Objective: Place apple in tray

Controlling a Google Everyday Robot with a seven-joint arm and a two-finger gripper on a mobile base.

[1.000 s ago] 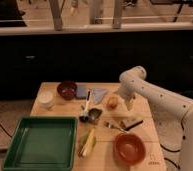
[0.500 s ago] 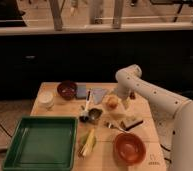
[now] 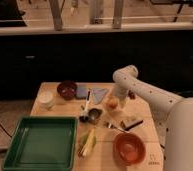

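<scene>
The apple is small, round and yellow-orange, and sits on the wooden table right of centre. The white arm reaches in from the right and bends down over it. My gripper hangs right at the apple, touching or almost touching its right side. The green tray is large and rectangular with a raised rim. It lies at the table's front left with nothing in it, well to the left of and nearer than the apple.
An orange-red bowl sits front right, with a corn cob beside the tray. A dark bowl and a white cup sit back left, blue packets at the back, a metal cup near the table's middle and a dark bar on the right.
The arm has swung left and lowered, bringing the gripper from the apple's right side onto it. The apple has stayed where it was.
</scene>
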